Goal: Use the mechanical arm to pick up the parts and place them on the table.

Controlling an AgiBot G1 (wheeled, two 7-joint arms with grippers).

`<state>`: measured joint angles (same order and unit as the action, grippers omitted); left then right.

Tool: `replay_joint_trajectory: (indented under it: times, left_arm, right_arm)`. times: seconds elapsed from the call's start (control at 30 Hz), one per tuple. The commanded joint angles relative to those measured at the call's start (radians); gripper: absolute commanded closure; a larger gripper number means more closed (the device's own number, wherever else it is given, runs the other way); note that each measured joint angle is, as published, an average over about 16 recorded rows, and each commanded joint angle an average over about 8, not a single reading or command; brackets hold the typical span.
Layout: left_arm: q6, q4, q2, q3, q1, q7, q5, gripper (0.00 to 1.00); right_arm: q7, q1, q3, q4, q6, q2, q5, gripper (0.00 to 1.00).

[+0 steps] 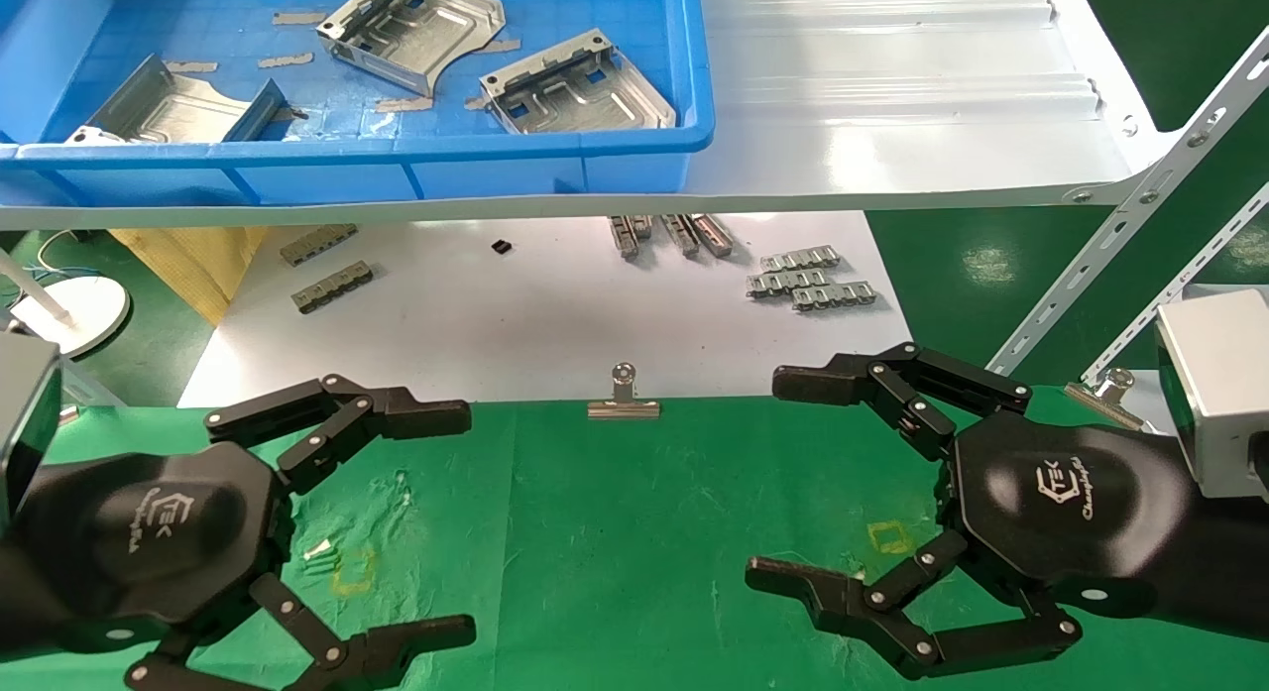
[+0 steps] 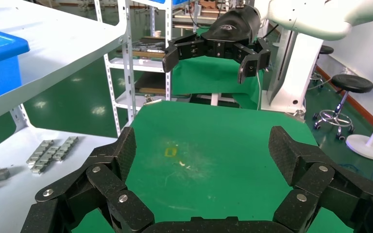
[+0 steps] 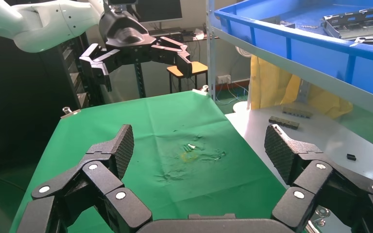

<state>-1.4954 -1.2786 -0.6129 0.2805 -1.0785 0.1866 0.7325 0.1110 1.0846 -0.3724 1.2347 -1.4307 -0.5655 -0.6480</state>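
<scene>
3 sheet-metal parts [image 1: 580, 86] lying in the blue bin [image 1: 555, 171] on the white shelf, above the green counter [image 1: 634, 542]; likely light, stiff, slick, sharp-rimmed, best gripped across the bent rims; left pincer [image 1: 416, 522] and right pincer [image 1: 793, 478] hover over the counter, both spread and empty.

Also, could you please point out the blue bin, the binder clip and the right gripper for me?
Blue bin [image 1: 555, 166], head view, on its front wall.
Binder clip [image 1: 624, 407], head view, on its silver body at the cloth's edge.
Right gripper [image 1: 783, 478], head view, midway between its open fingertips.
</scene>
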Motion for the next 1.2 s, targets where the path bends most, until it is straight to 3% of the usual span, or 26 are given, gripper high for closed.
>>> replay_joint_trajectory:
  times: [0.03, 1.2]
  left_arm:
    - [0.000, 0.000, 0.000, 0.000, 0.000, 0.000, 0.000, 0.00]
    - [0.000, 0.000, 0.000, 0.000, 0.000, 0.000, 0.000, 0.00]
  right_arm:
    - [0.000, 0.000, 0.000, 0.000, 0.000, 0.000, 0.000, 1.00]
    - [0.000, 0.000, 0.000, 0.000, 0.000, 0.000, 0.000, 1.00]
